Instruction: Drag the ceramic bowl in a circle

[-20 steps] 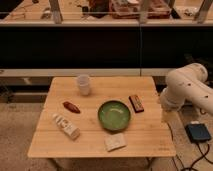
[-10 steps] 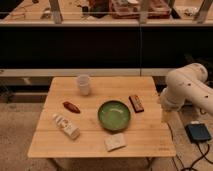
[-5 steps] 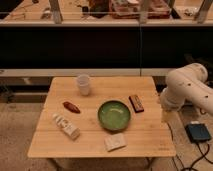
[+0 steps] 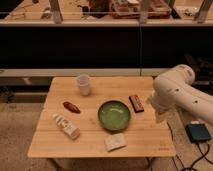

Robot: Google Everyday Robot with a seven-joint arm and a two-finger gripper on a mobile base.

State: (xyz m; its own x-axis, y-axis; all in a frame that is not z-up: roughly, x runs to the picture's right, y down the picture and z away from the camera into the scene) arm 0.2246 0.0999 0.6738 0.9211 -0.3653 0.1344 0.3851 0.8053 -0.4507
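The ceramic bowl (image 4: pixel 114 115) is round, shallow and glossy green with a darker rim. It sits upright right of the middle of the wooden table (image 4: pixel 60 148). My white arm (image 4: pixel 172 90) hangs over the table's right edge. My gripper (image 4: pixel 160 116) points down beside that edge, to the right of the bowl and apart from it, with nothing seen in it.
A translucent white cup (image 4: pixel 83 84) stands at the back. A brown bar (image 4: pixel 136 103) lies just right of the bowl. A red item (image 4: pixel 71 107) and a white package (image 4: pixel 66 126) lie at the left, a white packet (image 4: pixel 115 142) in front. A dark device (image 4: pixel 199 132) is on the floor at the right.
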